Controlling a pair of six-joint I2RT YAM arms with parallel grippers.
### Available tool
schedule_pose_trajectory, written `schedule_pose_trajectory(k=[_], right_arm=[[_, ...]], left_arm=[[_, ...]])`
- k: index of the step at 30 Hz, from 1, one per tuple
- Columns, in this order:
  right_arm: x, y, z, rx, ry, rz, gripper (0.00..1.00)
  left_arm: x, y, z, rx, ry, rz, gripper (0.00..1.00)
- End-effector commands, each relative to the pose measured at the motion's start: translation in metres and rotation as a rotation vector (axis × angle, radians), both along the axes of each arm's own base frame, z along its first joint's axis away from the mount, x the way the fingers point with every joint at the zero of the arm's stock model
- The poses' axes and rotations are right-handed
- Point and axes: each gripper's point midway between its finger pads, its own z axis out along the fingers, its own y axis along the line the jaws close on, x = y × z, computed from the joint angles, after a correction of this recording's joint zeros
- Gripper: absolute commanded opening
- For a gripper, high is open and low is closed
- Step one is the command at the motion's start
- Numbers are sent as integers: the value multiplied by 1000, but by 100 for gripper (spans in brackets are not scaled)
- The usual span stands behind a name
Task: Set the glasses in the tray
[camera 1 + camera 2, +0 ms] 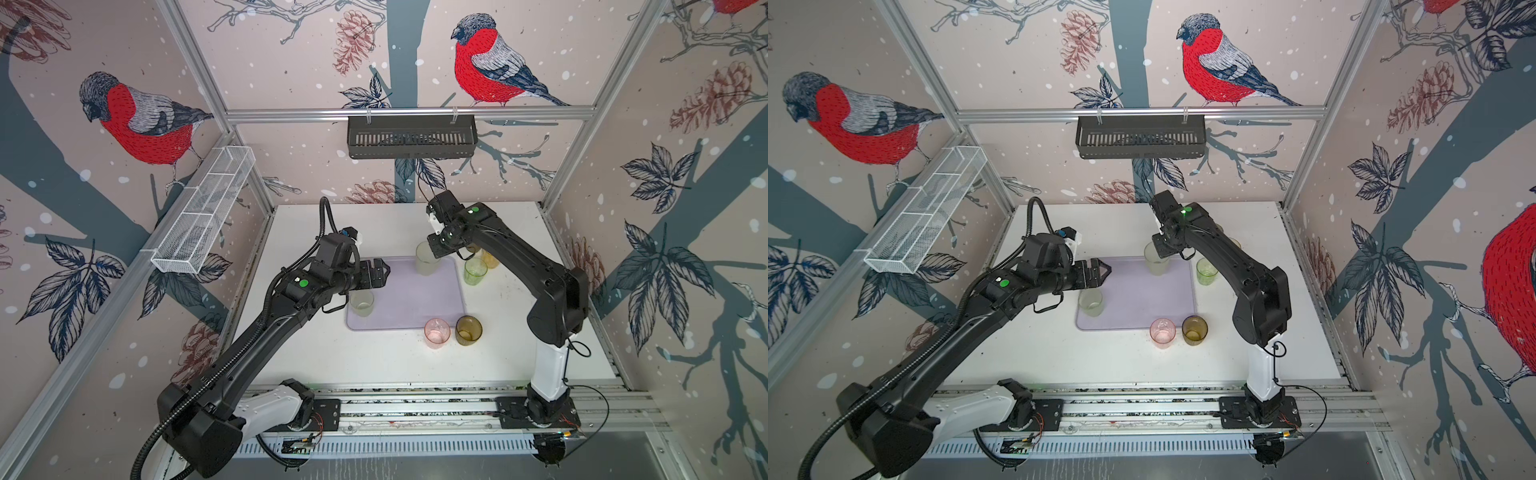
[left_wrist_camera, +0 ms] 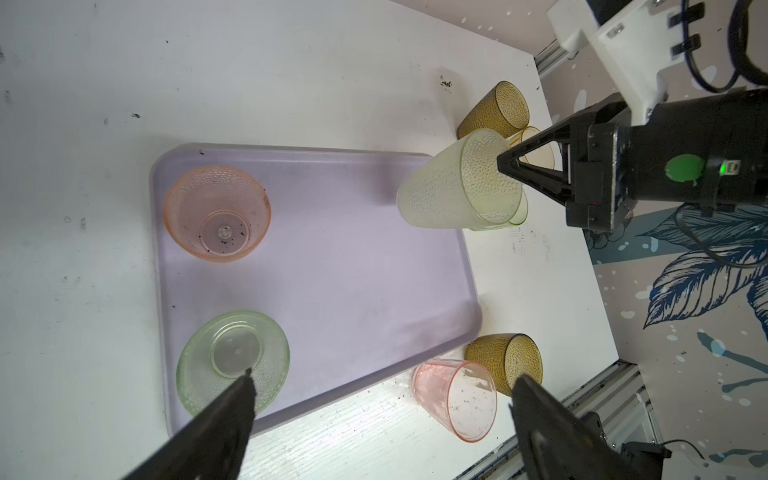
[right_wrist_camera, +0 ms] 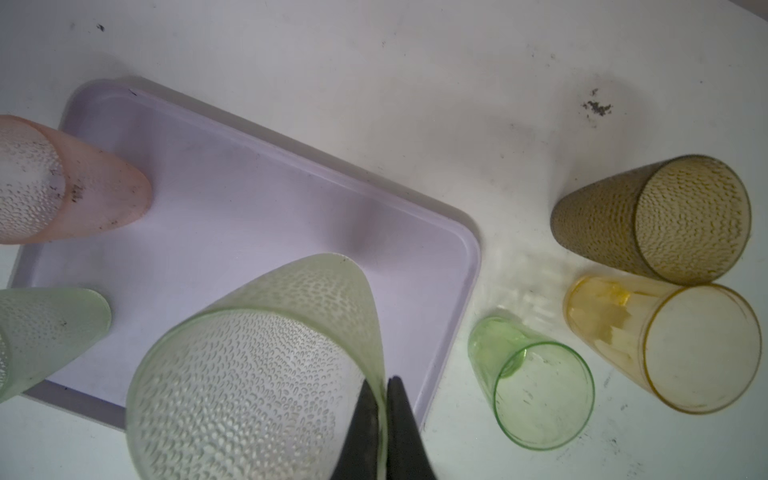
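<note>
The lavender tray (image 1: 409, 307) (image 2: 332, 257) (image 3: 249, 195) lies mid-table. On it stand a pink glass (image 2: 216, 212) and a pale green glass (image 1: 362, 303) (image 2: 232, 361). My right gripper (image 3: 384, 384) (image 1: 434, 249) is shut on the rim of a frosted green glass (image 3: 257, 374) (image 2: 440, 187) at the tray's far right corner; whether its base touches the tray I cannot tell. My left gripper (image 2: 384, 374) (image 1: 380, 272) hangs open and empty over the tray's left edge. Off the tray stand a pink glass (image 1: 436, 332), olive glass (image 1: 468, 330), bright green glass (image 1: 475, 271), amber glass (image 3: 665, 345) and a second olive glass (image 3: 656, 220).
A black slotted basket (image 1: 411, 137) hangs on the back wall and a white mesh basket (image 1: 203, 208) on the left wall. The arm bases sit on a rail (image 1: 415, 409) along the table's front edge. The pink glass on the tray is hidden under the left arm in both top views.
</note>
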Motion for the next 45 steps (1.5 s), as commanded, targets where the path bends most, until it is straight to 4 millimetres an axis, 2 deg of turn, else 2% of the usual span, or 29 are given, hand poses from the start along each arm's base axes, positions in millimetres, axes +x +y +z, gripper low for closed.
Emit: schedule_pose_trajectory(k=[1, 8, 13, 26, 34, 45], right_arm=[[5, 10, 1, -2, 3, 6, 4], [18, 35, 1, 17, -7, 33, 3], [27, 48, 2, 36, -14, 41, 4], [29, 81, -12, 78, -4, 71, 3], [23, 94, -28, 72, 19, 92, 3], [20, 101, -40, 72, 44, 106, 4]], left_arm=[[0, 9, -3, 13, 15, 33, 96], [2, 20, -7, 28, 25, 58, 96], [2, 20, -12, 22, 37, 63, 96], [5, 22, -18, 15, 47, 83, 96], [4, 26, -22, 15, 56, 102, 96], [7, 29, -22, 18, 53, 115, 96]])
